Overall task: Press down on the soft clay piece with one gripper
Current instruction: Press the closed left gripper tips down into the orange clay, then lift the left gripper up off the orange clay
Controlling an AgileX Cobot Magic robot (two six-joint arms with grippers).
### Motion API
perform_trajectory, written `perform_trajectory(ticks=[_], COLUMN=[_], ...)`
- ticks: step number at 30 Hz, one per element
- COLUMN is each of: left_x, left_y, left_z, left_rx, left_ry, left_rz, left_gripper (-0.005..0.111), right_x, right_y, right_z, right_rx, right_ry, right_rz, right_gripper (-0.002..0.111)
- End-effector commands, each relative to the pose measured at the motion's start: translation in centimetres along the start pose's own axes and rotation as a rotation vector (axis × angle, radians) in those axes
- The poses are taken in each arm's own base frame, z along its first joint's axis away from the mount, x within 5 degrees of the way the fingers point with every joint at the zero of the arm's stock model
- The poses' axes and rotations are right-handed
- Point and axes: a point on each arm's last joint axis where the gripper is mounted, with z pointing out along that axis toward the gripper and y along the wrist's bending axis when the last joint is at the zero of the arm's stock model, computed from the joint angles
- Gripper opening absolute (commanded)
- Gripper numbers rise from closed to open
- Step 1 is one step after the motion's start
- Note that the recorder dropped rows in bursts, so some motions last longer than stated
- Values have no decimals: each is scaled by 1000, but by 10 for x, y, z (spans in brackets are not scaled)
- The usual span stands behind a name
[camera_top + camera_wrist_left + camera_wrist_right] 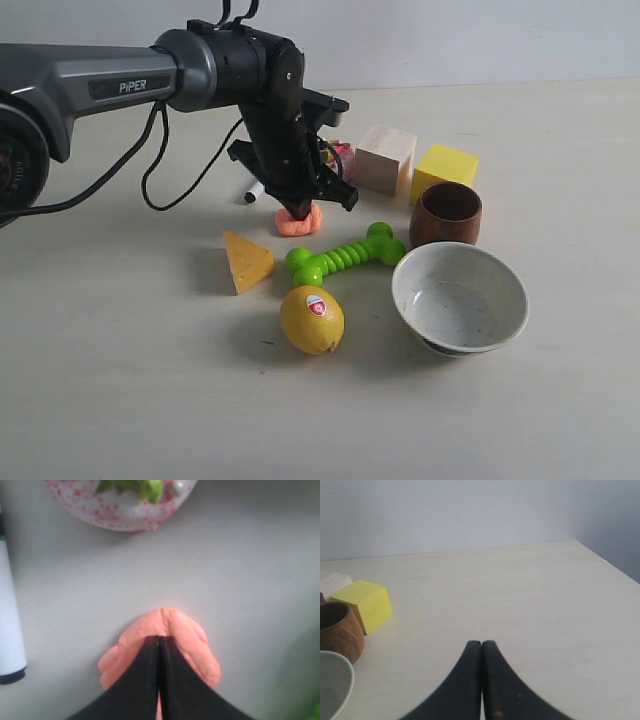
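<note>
1. Confirm position. The soft clay piece point(301, 223) lies on the worktop point(120, 380) just behind the green bone toy point(345, 257) and near the white marker point(253, 190). In the left wrist view, the clay point(187, 637) spreads to both sides of the left gripper point(159, 641), with slightly more showing on one side. The speckled pink container point(120, 507) stands apart from it.

2. Confirm gripper state. The left gripper point(297, 211) is closed: its jaws meet along one seam with nothing between them. The tips appear to touch the top of the clay. The right gripper point(481, 644) is also closed and empty. It points over bare worktop beyond the yellow cube point(365, 602), well clear of the work.

3. Press. Drive the left gripper straight down with the jaws together, so the paired tips act as one blunt punch. Move slowly; the lumpy, matte surface suggests the clay will yield and flatten instead of springing back.

4. Avoid side load. A tilted or off-centre push would likely slide the lump across the smooth worktop toward the marker or the bone toy.

5. Stop early. Halt once the clay visibly widens around the tips, before they reach the worktop.
</note>
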Motion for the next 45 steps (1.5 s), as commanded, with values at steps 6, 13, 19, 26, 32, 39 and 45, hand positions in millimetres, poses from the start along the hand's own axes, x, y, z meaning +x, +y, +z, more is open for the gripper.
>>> perform_trajectory(ticks=[6,13,19,26,32,39,45], left_x=[1,0,-3,-9,-11,-10,-12], left_y=[3,3,3,2,2,2,2], left_z=[10,7,-3,-22,-30,-34,-50], left_rx=[-37,-37,-38,-38,-39,-39,-39], left_ry=[-33,-39,-69,-127,-143,-135,-166], left_rz=[23,23,24,24,25,25,25], left_gripper=[0,0,0,0,0,0,0], right_x=[0,0,0,0,0,1,1], right_y=[0,0,0,0,0,0,0], right_z=[0,0,0,0,0,0,0], right_rx=[-3,-3,-3,-3,-3,-3,-3], right_ry=[-12,-12,-12,-12,-12,-9,-9], right_rz=[2,2,2,2,2,2,2], right_gripper=[0,0,0,0,0,0,0])
